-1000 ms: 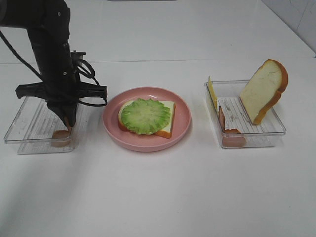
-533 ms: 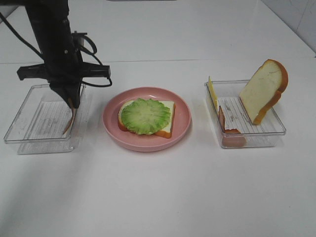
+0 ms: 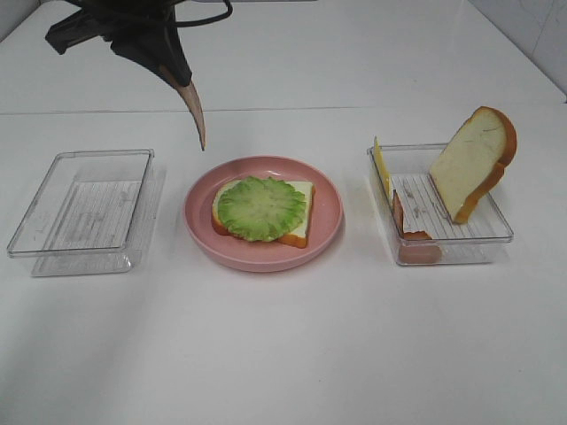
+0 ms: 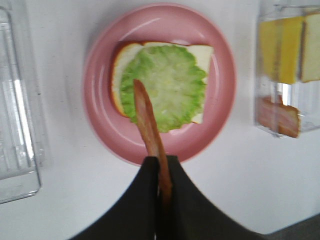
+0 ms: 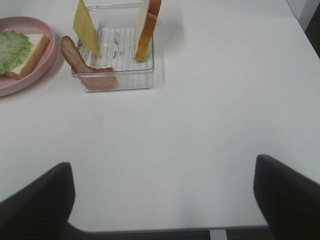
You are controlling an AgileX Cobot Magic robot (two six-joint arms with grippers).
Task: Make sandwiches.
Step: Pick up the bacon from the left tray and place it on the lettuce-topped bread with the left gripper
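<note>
A bread slice [image 3: 301,227] with green lettuce [image 3: 260,208] on it lies on the round pink plate [image 3: 326,197]. My left gripper [image 3: 174,75] is shut on a reddish-brown bacon strip [image 3: 195,113] and holds it in the air behind the plate's left rim. In the left wrist view the bacon strip [image 4: 148,125] hangs over the lettuce [image 4: 170,85]. The right tray [image 3: 483,235] holds a second bread slice [image 3: 472,161] leaning upright, a yellow cheese slice [image 3: 381,166] and another bacon strip [image 3: 409,235]. My right gripper's fingers [image 5: 287,197] stand wide apart over bare table.
A clear plastic tray [image 3: 84,212] stands to the left of the plate with nothing in it. The table is white, with its back edge behind the trays.
My left gripper lifted the bacon strip out of the left tray and carried it up and to the right, towards the plate. The right side has not changed.
</note>
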